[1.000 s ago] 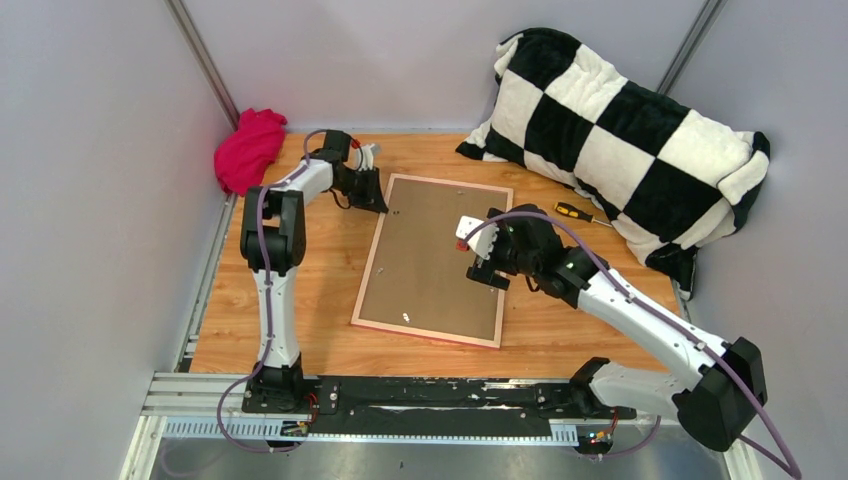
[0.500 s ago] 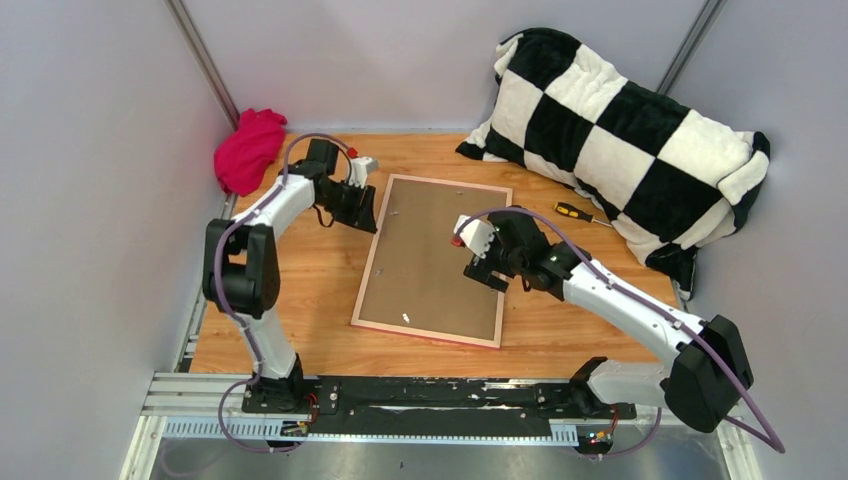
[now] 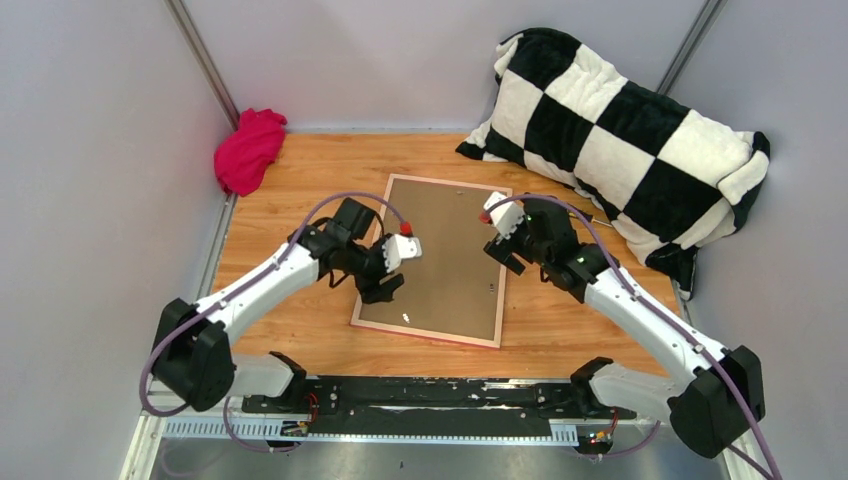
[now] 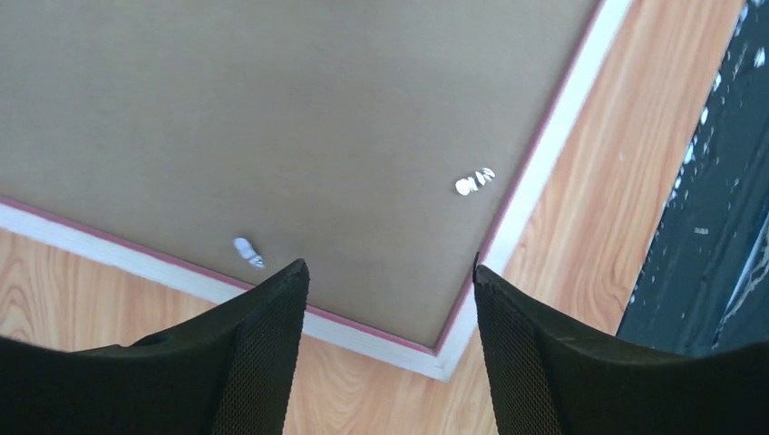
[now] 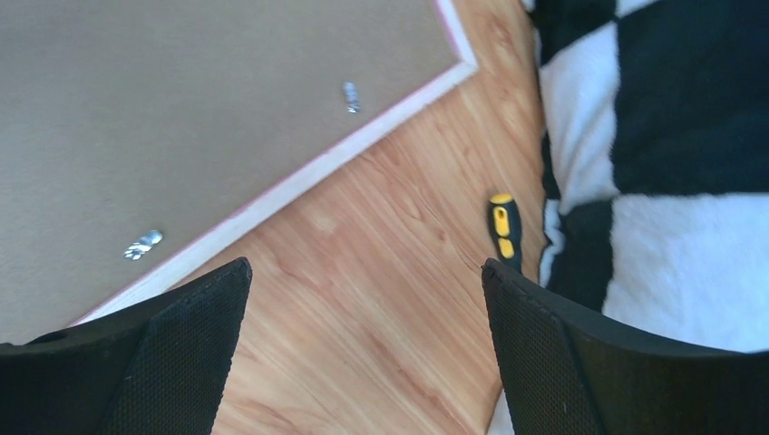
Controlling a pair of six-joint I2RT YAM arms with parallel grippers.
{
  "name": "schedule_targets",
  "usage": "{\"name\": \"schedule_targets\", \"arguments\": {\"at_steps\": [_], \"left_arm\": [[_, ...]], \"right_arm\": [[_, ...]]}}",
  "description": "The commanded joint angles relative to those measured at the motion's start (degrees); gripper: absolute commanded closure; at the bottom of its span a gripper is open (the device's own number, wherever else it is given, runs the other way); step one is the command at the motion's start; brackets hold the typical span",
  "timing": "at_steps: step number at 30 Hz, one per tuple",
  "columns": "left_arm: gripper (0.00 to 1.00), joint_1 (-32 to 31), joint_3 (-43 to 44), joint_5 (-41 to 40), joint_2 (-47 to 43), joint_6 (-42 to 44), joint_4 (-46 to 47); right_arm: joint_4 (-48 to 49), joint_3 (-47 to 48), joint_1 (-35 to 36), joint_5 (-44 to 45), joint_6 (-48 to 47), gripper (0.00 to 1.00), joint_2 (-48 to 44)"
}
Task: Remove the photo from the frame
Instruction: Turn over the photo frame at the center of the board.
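Observation:
The frame (image 3: 440, 250) lies face down on the wooden table, brown backing board up, thin pink border around it. The photo is hidden under the board. My left gripper (image 3: 380, 287) is open and empty, hovering over the frame's near left part; in the left wrist view (image 4: 390, 267) the frame's near corner (image 4: 446, 367) lies between the fingers, with two small metal clips (image 4: 473, 182) on the board. My right gripper (image 3: 507, 257) is open and empty at the frame's right edge; the right wrist view (image 5: 365, 265) shows bare table between the fingers and the frame's border (image 5: 299, 181) to the left.
A yellow-and-black screwdriver (image 3: 580, 213) lies right of the frame, also in the right wrist view (image 5: 504, 228). A checkered pillow (image 3: 620, 130) fills the back right. A magenta cloth (image 3: 248, 150) sits at the back left. The black rail (image 3: 430, 395) runs along the near edge.
My left gripper has swung from the frame's far left corner to its near left part. My right gripper has moved from over the board's right part back and right to the frame's right edge.

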Motion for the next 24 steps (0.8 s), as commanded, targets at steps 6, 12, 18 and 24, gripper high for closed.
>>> {"name": "schedule_targets", "arguments": {"at_steps": [6, 12, 18, 24], "left_arm": [[0.33, -19.3, -9.1, -14.9, -8.3, 1.8, 7.9], [0.36, -30.4, -10.4, -25.9, -1.2, 1.4, 12.7], [0.38, -34.4, -8.7, -27.9, 3.7, 0.8, 14.6], [0.42, -35.4, -8.0, -27.7, 6.9, 0.8, 14.4]], "right_arm": [[7.4, -3.9, -10.6, 4.6, 1.7, 0.02, -6.6], [7.7, -4.3, -16.5, 3.2, 2.8, 0.02, -10.0], [7.8, -4.7, -17.4, 2.5, 2.7, 0.02, -10.1], [7.7, -4.8, -17.4, 2.0, 2.7, 0.02, -9.6]]}}
